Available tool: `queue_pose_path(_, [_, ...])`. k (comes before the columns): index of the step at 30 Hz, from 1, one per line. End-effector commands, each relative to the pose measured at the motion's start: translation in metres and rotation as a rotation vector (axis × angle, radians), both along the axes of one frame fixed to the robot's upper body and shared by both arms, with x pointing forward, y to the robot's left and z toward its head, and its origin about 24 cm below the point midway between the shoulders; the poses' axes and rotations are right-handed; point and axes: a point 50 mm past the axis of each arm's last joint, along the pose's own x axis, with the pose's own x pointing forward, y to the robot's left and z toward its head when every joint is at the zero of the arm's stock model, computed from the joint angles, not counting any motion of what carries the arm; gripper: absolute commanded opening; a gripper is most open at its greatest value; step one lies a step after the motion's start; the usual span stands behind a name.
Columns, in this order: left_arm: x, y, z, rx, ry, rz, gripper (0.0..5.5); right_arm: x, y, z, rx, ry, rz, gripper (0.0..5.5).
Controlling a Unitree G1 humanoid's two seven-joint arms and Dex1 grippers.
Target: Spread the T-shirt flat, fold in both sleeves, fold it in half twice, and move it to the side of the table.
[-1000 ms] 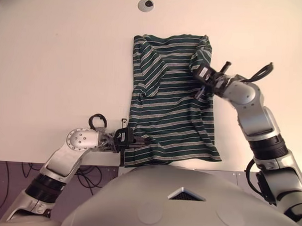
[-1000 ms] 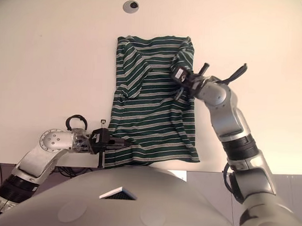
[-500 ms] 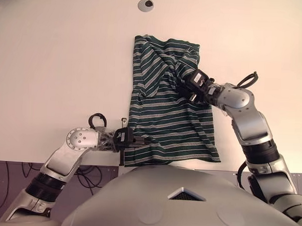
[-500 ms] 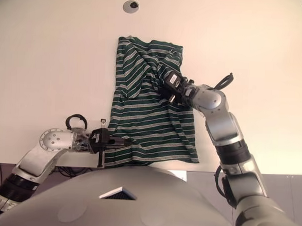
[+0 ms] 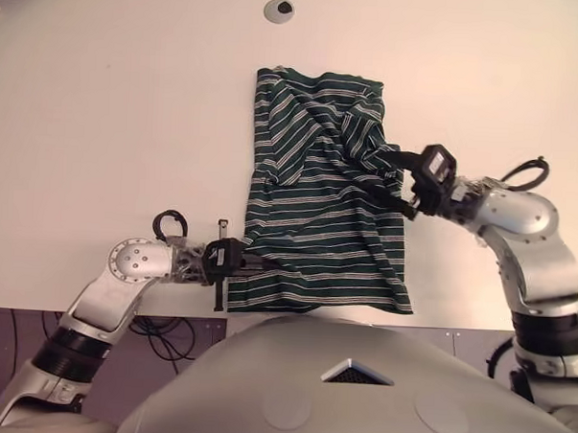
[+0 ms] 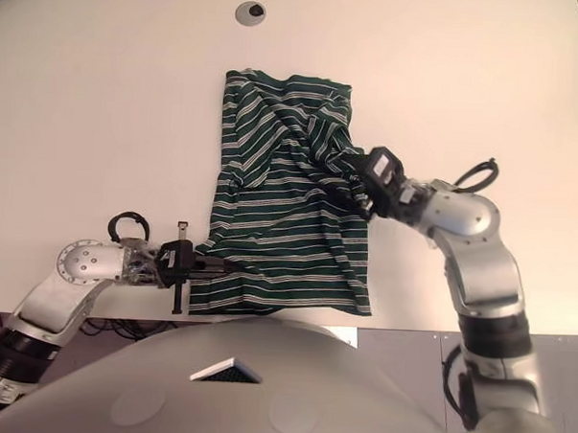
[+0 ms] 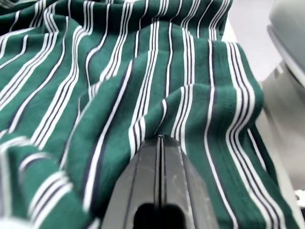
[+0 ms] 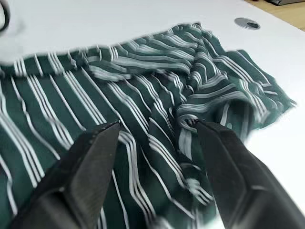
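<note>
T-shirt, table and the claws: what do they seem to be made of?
The T-shirt: soft knit cloth, probably cotton; it wrinkles and bunches. The table: smooth matte white top, perhaps laminate. The left claw and right claw: matte black, plastic or coated metal; the look leaves it open.

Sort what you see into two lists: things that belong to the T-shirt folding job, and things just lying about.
Belongs to the job:
dark green, white-striped fabric T-shirt
left gripper, shut on the shirt's near corner
right gripper, open at the shirt's right edge
white table

Just lying about:
grey round cable port in the tabletop
black cables below the near edge
</note>
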Motion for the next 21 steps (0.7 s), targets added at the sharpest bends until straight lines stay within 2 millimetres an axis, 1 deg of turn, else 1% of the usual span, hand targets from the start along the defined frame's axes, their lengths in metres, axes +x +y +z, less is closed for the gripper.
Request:
queue_pose_path(1, [-0.003,0.019,0.007,0.069,0.001,0.017,0.0,-0.026,-0.024,-0.001,-0.192,-0.078,0.171,2.88])
queue_pose_path(3, [0.003,0.017,0.024,-0.04,-0.015,0.052,0.0,-0.042,-0.033,-0.004,-0.262,-0.063,0.26,2.88])
queue_pose_path(5, [0.009,0.018,0.032,-0.101,-0.017,0.089,0.09,-0.053,-0.036,-0.004,-0.278,-0.046,0.32,2.91])
queue_pose_path(8, [0.012,0.022,0.044,-0.161,-0.013,0.12,0.51,-0.068,-0.031,-0.004,-0.253,-0.014,0.393,2.92])
queue_pose_path(10, [0.012,0.024,0.048,-0.159,-0.025,0.126,0.8,-0.075,-0.027,-0.004,-0.245,-0.007,0.42,2.92])
queue_pose_path(11, [0.014,0.029,0.05,-0.148,-0.039,0.145,1.03,-0.079,-0.027,-0.006,-0.263,-0.004,0.431,2.92])
queue_pose_path(12, [0.016,0.034,0.05,-0.127,-0.047,0.173,1.14,-0.082,-0.026,-0.009,-0.282,0.002,0.435,2.92])
queue_pose_path(14, [0.017,0.047,0.039,-0.01,-0.062,0.21,1.14,-0.091,-0.027,-0.014,-0.333,0.017,0.457,2.92])
queue_pose_path(16, [0.006,0.061,0.027,0.137,-0.069,0.197,1.14,-0.099,-0.028,-0.017,-0.406,0.001,0.49,2.92])
queue_pose_path(18, [-0.006,0.07,0.029,0.212,-0.059,0.163,1.46,-0.104,-0.03,-0.019,-0.499,-0.043,0.527,2.92])
queue_pose_path(19, [-0.011,0.071,0.033,0.231,-0.062,0.134,1.58,-0.107,-0.03,-0.018,-0.521,-0.059,0.537,2.92])
queue_pose_path(21, [-0.014,0.07,0.039,0.257,-0.089,0.079,1.86,-0.11,-0.026,-0.016,-0.524,-0.081,0.549,2.92])
